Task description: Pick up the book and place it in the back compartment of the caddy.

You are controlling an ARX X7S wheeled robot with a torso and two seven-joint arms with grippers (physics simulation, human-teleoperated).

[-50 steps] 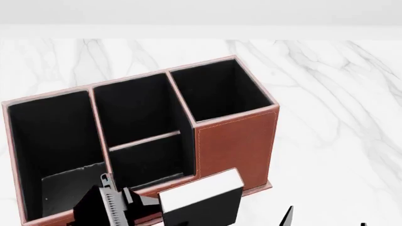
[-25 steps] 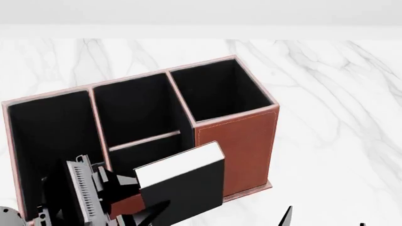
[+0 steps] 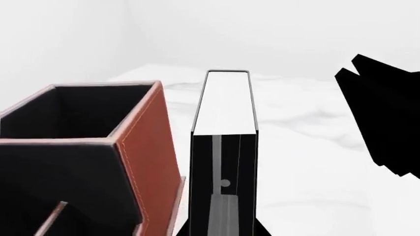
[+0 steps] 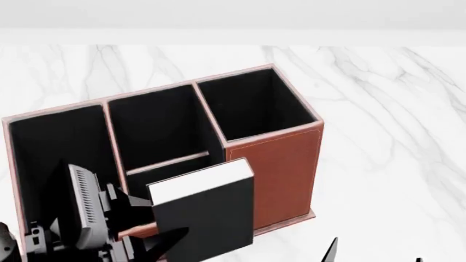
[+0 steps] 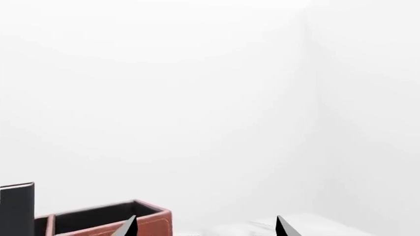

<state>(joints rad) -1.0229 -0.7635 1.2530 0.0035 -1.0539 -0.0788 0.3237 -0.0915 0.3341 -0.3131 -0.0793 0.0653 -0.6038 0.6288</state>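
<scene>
The black book [image 4: 207, 215] with its white page block is held upright in my left gripper [image 4: 156, 232], which is shut on its lower part. It hangs in the air in front of the caddy's low front wall, near the middle cells. The left wrist view shows the book [image 3: 225, 162] edge-on beside the caddy's tall corner [image 3: 141, 147]. The reddish-brown caddy [image 4: 280, 169] stands on the marble table with its black cells empty. My right gripper [image 5: 204, 228] is open and empty at the lower right; its fingertips [image 4: 331, 252] show low in the head view.
The white marble table [image 4: 393, 136] runs to the right of and behind the caddy. A white wall lies beyond the table's far edge. The caddy also shows low in the right wrist view [image 5: 108, 219], with the book [image 5: 16, 209] at its side.
My left gripper has lifted the book up and carried it left, from low at the caddy's front right corner to in front of the middle cells. The right gripper has not moved.
</scene>
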